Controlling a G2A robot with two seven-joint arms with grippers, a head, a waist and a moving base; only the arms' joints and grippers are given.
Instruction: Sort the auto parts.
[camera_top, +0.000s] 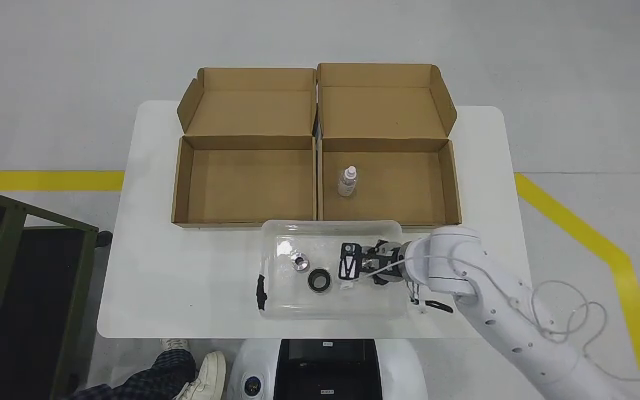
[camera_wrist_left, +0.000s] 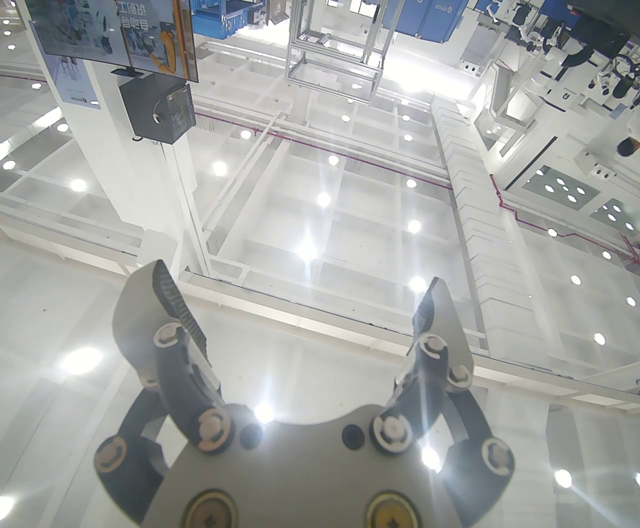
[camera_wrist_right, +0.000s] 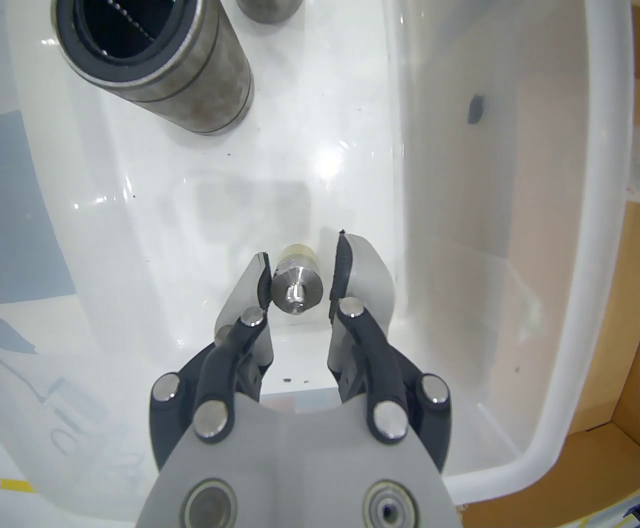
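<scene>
right gripper (camera_wrist_right: 302, 247) straddling the small metal plug (camera_wrist_right: 295, 289), one pad touching it, the other just off; left gripper (camera_wrist_left: 296, 272) fingers spread wide

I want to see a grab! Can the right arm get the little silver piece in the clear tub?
Probably yes. The right gripper is inside the clear tub, open, with the little silver piece between its fingers and nothing in the way. The metal sleeve lies apart.

No text can be read. The poster (camera_wrist_left: 110, 35) hanging overhead bears large characters, too skewed and unclear to make out; the blue panel (camera_wrist_left: 430, 20) carries small white print, equally illegible.
</scene>
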